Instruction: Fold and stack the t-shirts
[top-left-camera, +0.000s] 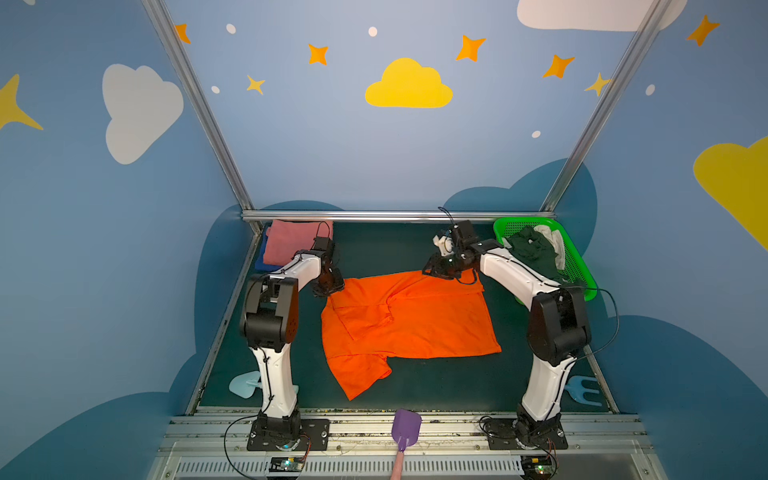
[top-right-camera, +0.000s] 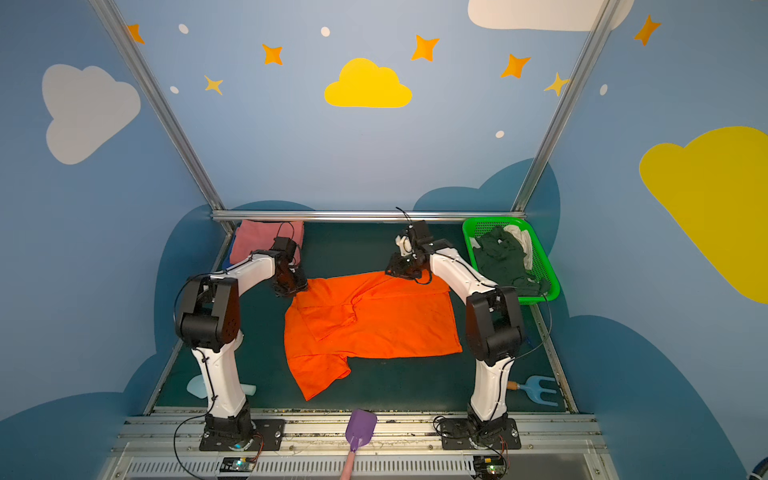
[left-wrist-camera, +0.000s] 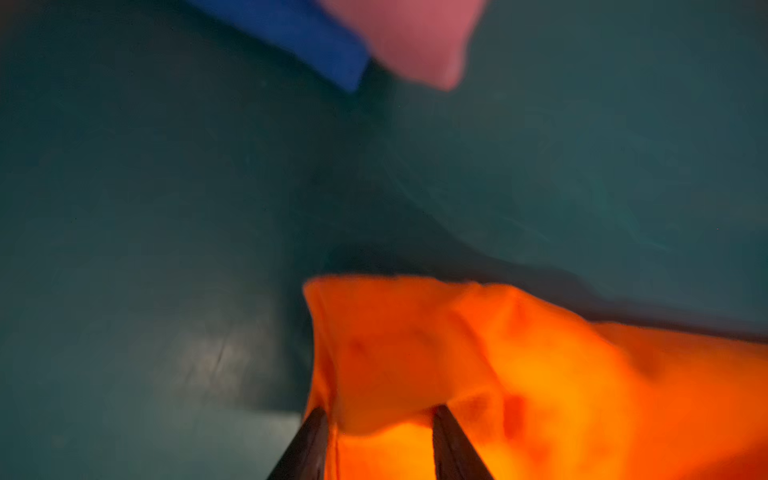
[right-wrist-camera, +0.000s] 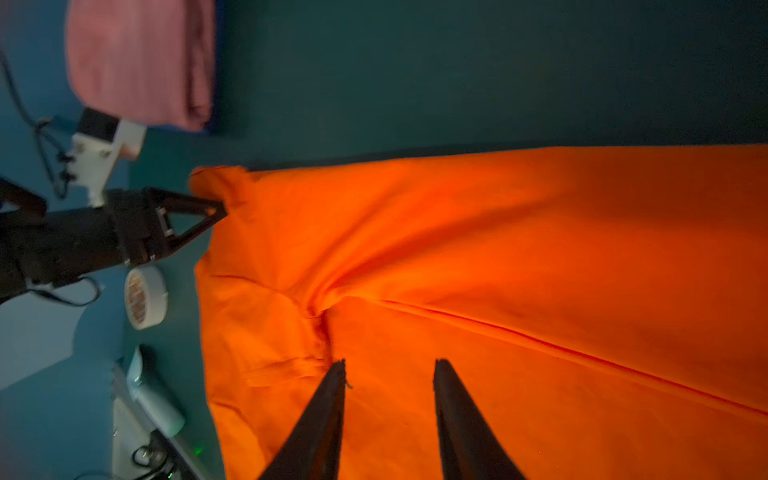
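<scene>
Worktop (top-left-camera: 436, 386): dark green, inside blue walls (top-left-camera: 311, 145) painted with clouds (top-left-camera: 408, 85) and stars.
Orange t-shirt (top-left-camera: 415, 320): spread out mid-worktop, one side folded over.
Pink t-shirt (top-left-camera: 291, 241): folded, on the blue t-shirt (left-wrist-camera: 291, 33), far left corner.
Left hand (left-wrist-camera: 380, 409): fingers apart at the orange cloth's corner, not pinching.
Right hand (right-wrist-camera: 390, 361): fingers apart over the orange cloth, gripping nothing.

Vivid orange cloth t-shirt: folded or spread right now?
Partly folded. The vivid orange cloth t-shirt lies flat on the dark green table, one side doubled over, one sleeve sticking out.
</scene>
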